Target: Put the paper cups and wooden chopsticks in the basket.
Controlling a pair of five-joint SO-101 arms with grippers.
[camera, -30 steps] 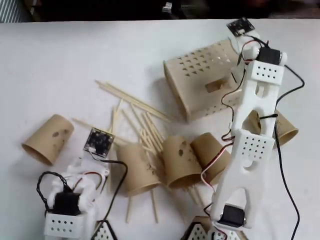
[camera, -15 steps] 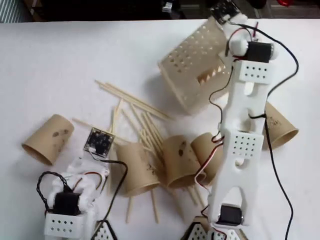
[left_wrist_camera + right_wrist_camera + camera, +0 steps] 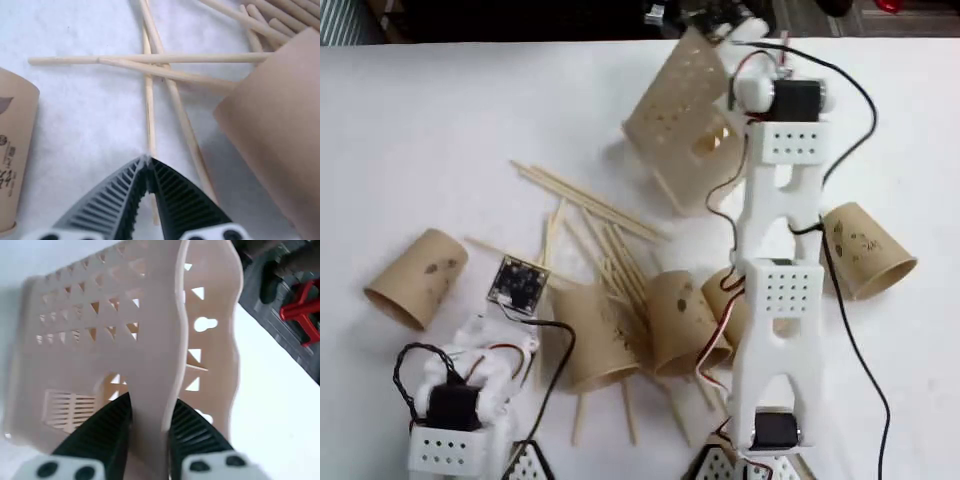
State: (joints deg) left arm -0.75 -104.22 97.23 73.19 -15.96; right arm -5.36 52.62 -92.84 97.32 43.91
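Basket [image 3: 675, 120] is being gripped, tilted, by its wall in the right pincer [image 3: 148, 402] at the worktop's [image 3: 440, 120] far side, while paper cups [image 3: 415, 278] and wooden chopsticks [image 3: 585, 205] are being left unpacked near the closed, empty left pincer [image 3: 148, 162].

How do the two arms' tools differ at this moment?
The left tool is shut, gripping nothing visible; the right tool is clamped on the wall of the basket. The left tool sits low over loose chopsticks on the table, while the right tool holds the basket tilted. The left arm is folded near the table's front; the right arm stretches far across. Both tools are dark and ridged inside.
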